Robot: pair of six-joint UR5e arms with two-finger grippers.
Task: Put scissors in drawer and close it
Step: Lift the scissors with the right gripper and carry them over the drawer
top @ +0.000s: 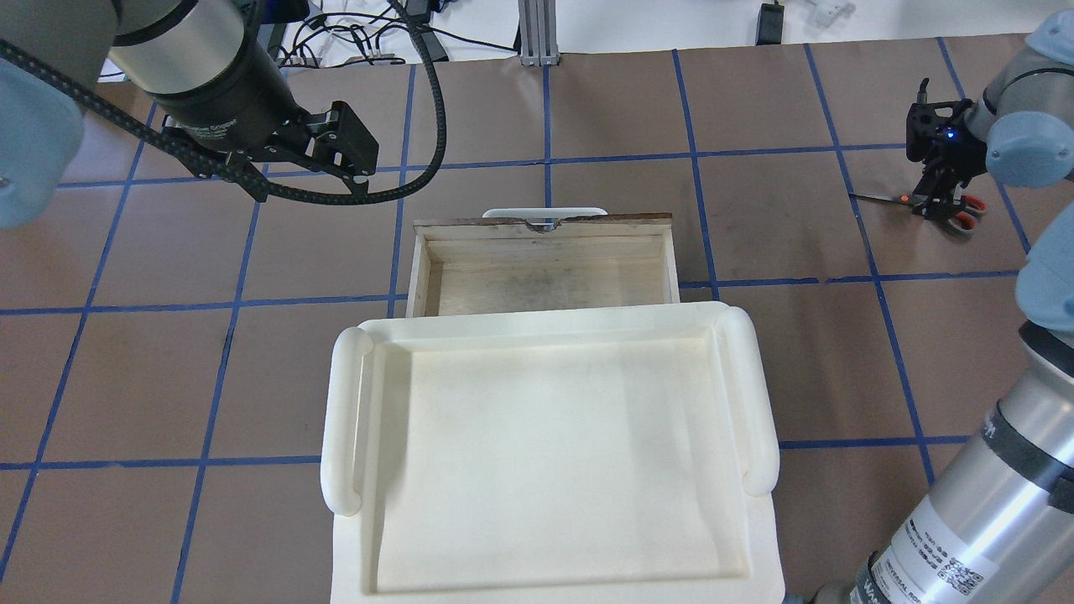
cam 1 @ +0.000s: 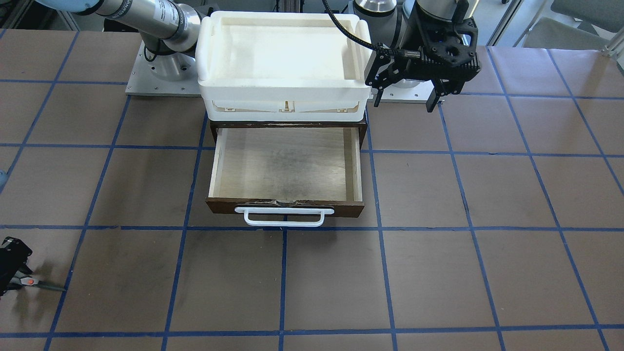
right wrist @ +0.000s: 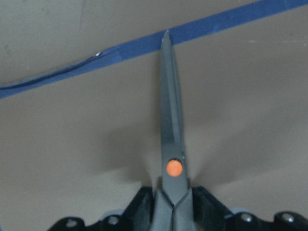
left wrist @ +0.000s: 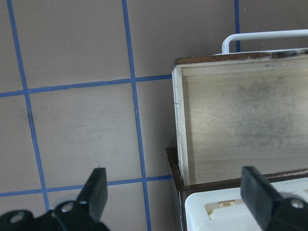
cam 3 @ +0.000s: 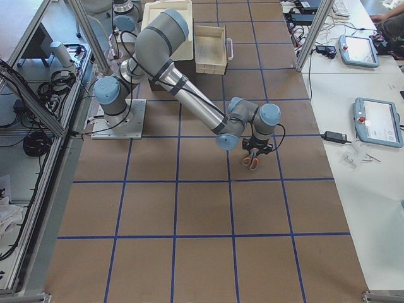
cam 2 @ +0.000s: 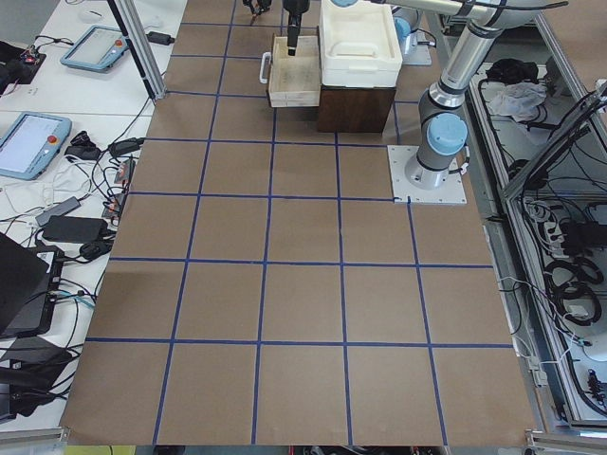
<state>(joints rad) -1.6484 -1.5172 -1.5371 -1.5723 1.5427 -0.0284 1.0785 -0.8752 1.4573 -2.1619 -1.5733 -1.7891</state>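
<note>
The scissors (right wrist: 172, 144) have grey handles and an orange pivot dot; their dark blades are closed and point toward a blue tape line. My right gripper (right wrist: 173, 207) is shut on them just behind the pivot, low over the mat near the table's far right (top: 944, 205). They are not lifted off the mat. They also show in the front view (cam 1: 30, 282). The drawer (cam 1: 341, 207) is pulled open with its pale inside bare, and its white handle (cam 1: 284, 217) faces away from me. My left gripper (cam 1: 407, 100) is open and empty and hovers beside the drawer's left rear corner (left wrist: 178, 120).
A large white plastic tray (top: 344, 419) sits on top of the dark cabinet (cam 1: 363, 131) that holds the drawer. The brown mat with its blue tape grid (cam 1: 282, 273) stretches between the scissors and the drawer.
</note>
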